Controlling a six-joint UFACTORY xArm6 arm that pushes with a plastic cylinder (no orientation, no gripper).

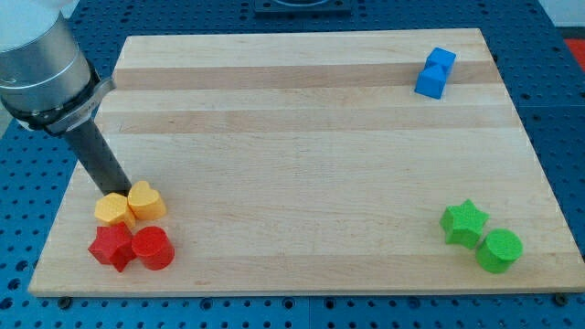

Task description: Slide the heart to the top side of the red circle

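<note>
A yellow heart (146, 200) lies at the board's lower left, just above the red circle (153, 247) but not touching it. An orange-yellow hexagon-like block (113, 210) sits against the heart's left side. A red star (111, 247) lies left of the red circle, touching it. My tip (120, 190) is at the upper edge of the orange-yellow block, just left of the heart's top, and seems to touch both.
A blue block (435, 73) sits at the view's top right. A green star (463, 223) and a green circle (499, 251) sit at the bottom right. The wooden board's left edge (69, 196) is close to the cluster.
</note>
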